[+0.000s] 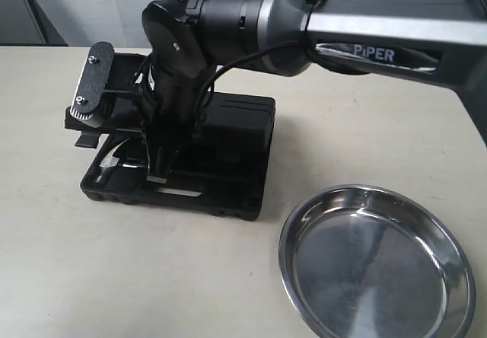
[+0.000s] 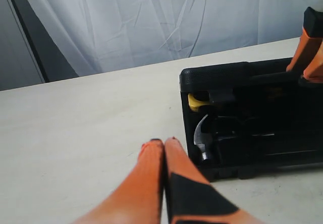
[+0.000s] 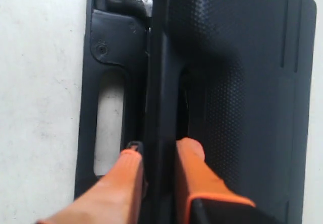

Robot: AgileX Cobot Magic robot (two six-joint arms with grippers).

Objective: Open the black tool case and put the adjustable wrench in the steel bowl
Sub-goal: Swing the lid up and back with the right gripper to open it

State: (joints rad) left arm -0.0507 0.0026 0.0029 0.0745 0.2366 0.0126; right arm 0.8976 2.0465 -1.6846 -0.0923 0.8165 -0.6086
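Observation:
The black tool case (image 1: 232, 151) lies left of centre on the table with its lid lifted partway off the base. My right gripper (image 3: 159, 148) reaches across from the right and is shut on the lid's front edge, one orange finger (image 3: 126, 176) on the inside and one on the textured outside. It shows in the exterior view as the right gripper (image 1: 157, 172) over the case's handle cut-out. A silver hammer head (image 2: 202, 133) shows in the gap. The adjustable wrench is hidden. My left gripper (image 2: 164, 142) is shut and empty above the table beside the case (image 2: 252, 118). The steel bowl (image 1: 373, 269) sits empty at the front right.
A yellow part (image 2: 197, 102) peeks out inside the case near a corner. A white curtain (image 2: 151, 22) hangs behind the table. The right arm's long dark link (image 1: 380, 26) stretches across the upper part of the exterior view above the table.

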